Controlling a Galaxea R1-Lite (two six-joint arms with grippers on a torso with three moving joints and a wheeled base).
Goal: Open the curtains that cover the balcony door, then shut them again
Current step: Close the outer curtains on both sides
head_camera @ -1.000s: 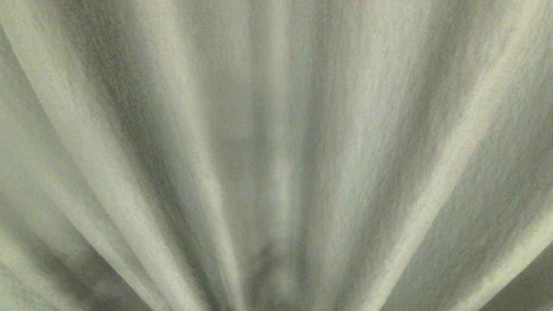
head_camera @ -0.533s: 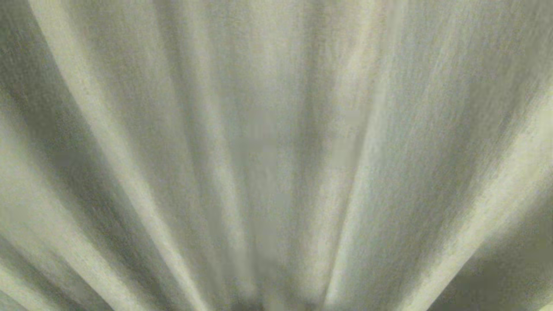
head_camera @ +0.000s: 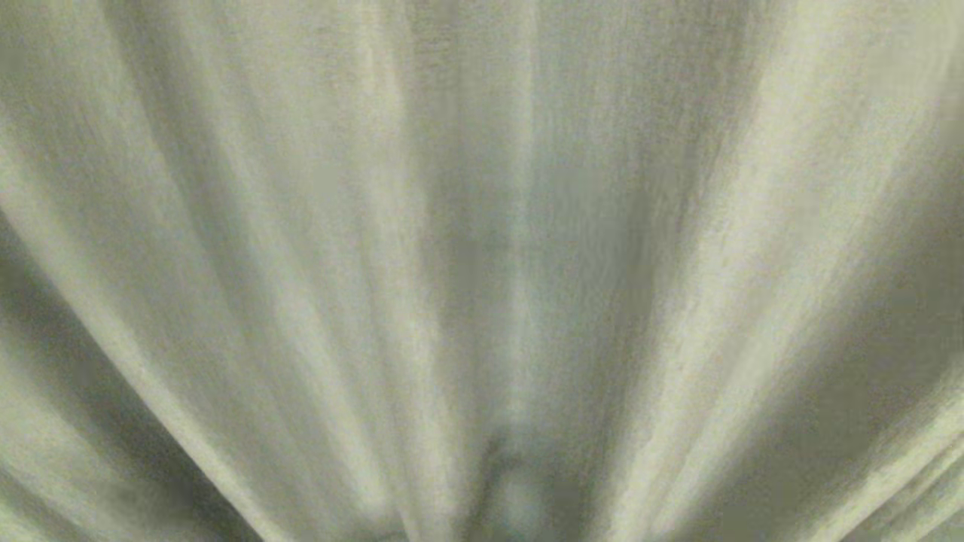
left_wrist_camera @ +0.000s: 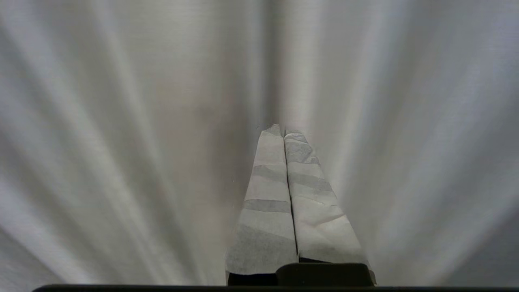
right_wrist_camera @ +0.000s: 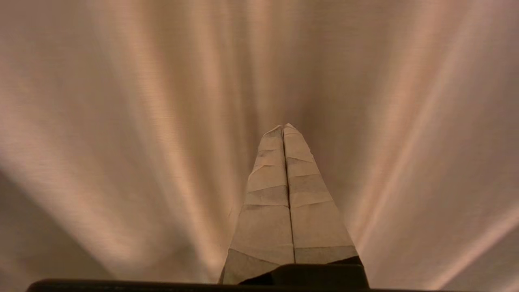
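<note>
Beige curtains (head_camera: 482, 226) filling every view

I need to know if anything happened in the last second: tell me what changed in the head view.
The curtains' folds sit in different places across the head view, drifting sideways; since cloth fills the whole view, the camera may have shifted rather than the fabric. Nothing was grasped or released. No door or arm comes into the head view.
</note>
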